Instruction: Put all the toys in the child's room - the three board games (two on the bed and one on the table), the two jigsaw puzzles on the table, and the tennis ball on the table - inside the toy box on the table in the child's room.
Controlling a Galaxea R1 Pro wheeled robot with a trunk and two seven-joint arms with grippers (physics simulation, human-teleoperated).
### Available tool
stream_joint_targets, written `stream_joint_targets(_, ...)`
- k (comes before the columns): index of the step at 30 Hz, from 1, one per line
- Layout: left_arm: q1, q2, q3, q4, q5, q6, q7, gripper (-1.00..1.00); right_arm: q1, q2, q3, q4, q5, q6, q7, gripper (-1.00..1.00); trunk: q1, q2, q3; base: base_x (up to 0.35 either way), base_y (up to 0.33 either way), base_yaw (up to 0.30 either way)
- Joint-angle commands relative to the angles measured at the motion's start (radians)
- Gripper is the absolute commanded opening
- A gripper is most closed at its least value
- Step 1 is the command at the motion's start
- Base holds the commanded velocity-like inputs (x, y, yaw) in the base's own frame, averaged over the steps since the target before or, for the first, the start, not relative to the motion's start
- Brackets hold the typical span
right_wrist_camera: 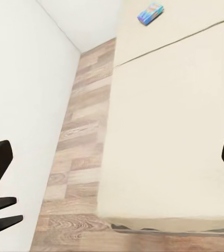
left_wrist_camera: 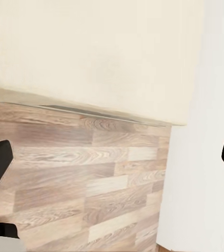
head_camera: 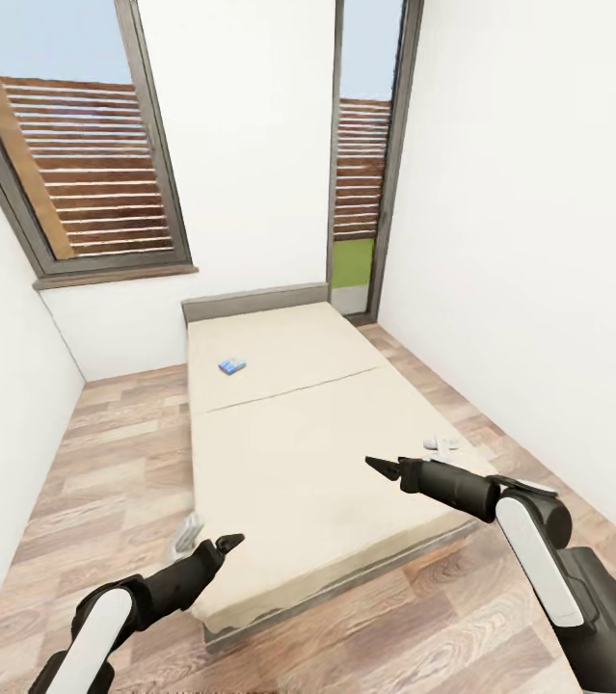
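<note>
The robot stands at the foot of the bed (head_camera: 288, 453), so the step in hand appears to be the approach to the board games on it: 1 blue board game (head_camera: 232, 365) lies flat near the head end, well apart from both hands. The left hand (head_camera: 221, 547) and right hand (head_camera: 385, 469) are both released and carry nothing. The next move calls for driving closer along the bed until the blue board game is within reach.

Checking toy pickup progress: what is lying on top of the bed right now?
On the bed, one small blue board game box lies near the head end. Both grippers are empty.
</note>
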Motion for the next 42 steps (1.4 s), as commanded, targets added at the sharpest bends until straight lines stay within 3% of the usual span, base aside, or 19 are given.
stream_joint_targets(1, -0.001, 0.001, -0.002, -0.001, 0.01, 0.001, 0.01, 1.0, -0.001, -0.001, 0.0, -0.001, 0.004, 0.003, 0.005, 1.0, 0.001, -0.002, -0.002, 0.0, 0.096, 0.299)
stream_joint_targets(16, -0.001, 0.0, -0.003, 0.01, 0.008, 0.001, 0.012, 1.0, 0.0, -0.003, -0.011, -0.001, 0.004, -0.006, 0.009, 1.0, 0.001, -0.002, -0.003, 0.0, 0.032, 0.252)
stream_joint_targets(24, -0.001, -0.001, -0.005, 0.013, -0.03, 0.0, 0.011, 1.0, 0.001, -0.005, -0.013, -0.001, 0.005, -0.013, 0.011, 1.0, 0.001, -0.002, -0.003, 0.031, 0.002, 0.038)
stream_joint_targets(31, -0.001, -0.004, -0.005, 0.016, -0.056, 0.0, 0.008, 1.0, 0.001, -0.002, -0.009, -0.003, 0.004, -0.012, 0.009, 1.0, 0.001, -0.002, -0.003, 0.211, 0.003, 0.013)
stream_joint_targets(42, -0.001, -0.007, -0.005, 0.019, -0.063, 0.0, 0.008, 1.0, 0.0, -0.002, -0.007, -0.004, 0.004, -0.005, 0.006, 1.0, 0.001, -0.002, -0.003, 0.305, 0.075, 0.163)
